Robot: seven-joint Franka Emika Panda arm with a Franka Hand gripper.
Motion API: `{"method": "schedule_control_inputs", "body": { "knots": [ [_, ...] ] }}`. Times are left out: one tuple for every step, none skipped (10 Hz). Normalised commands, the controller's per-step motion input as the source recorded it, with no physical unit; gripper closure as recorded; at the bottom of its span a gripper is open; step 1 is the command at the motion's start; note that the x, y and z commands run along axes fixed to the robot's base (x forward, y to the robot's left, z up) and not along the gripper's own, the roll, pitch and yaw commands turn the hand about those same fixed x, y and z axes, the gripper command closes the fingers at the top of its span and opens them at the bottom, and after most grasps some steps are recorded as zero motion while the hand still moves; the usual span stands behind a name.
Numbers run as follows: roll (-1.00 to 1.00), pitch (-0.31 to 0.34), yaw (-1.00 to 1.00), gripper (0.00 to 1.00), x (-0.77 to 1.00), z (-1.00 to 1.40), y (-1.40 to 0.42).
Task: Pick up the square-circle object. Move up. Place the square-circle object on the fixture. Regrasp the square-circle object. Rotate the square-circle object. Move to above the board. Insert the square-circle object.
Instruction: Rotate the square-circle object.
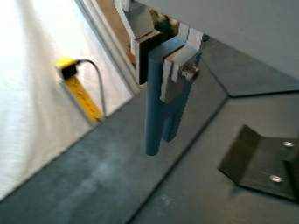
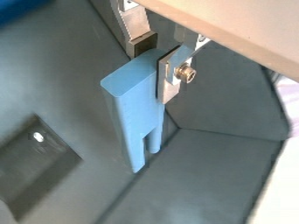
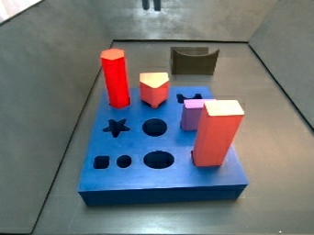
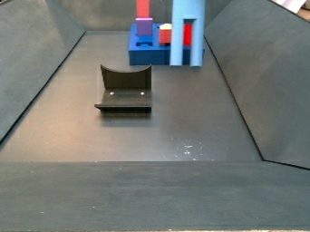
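My gripper (image 1: 163, 66) is shut on the top of the square-circle object (image 1: 162, 114), a grey-blue bar with two prongs that hangs straight down, clear of the floor. Both wrist views show the silver fingers clamping it (image 2: 140, 114). In a side view the bar (image 4: 186, 32) hangs high in front of the board (image 4: 145, 50), and the gripper is above that frame. In a side view only its two prong tips (image 3: 150, 5) show at the top edge. The dark fixture (image 4: 125, 89) stands on the floor below and to the side, also seen in a side view (image 3: 193, 61).
The blue board (image 3: 160, 174) bears a red hexagonal peg (image 3: 116, 78), a salmon block (image 3: 218, 133), an orange peg (image 3: 153, 89) and a purple peg (image 3: 193, 115). Dark sloping walls (image 4: 242, 82) enclose the floor. A yellow cable plug (image 1: 70, 66) lies outside the wall.
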Motion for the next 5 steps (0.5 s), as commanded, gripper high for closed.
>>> {"method": "schedule_control_inputs", "body": {
  "knots": [
    [-1.00, 0.115, -0.55, 1.00, -0.10, 0.07, 0.02],
    [-1.00, 0.145, -0.55, 1.00, -0.08, 0.06, 0.02],
    [-1.00, 0.167, -0.54, 1.00, -0.06, 0.05, 0.02],
    [-1.00, 0.214, -0.53, 1.00, -0.03, 0.04, 0.01],
    [-1.00, 0.240, -0.52, 1.00, -0.03, 0.04, 0.01]
  ]
}}
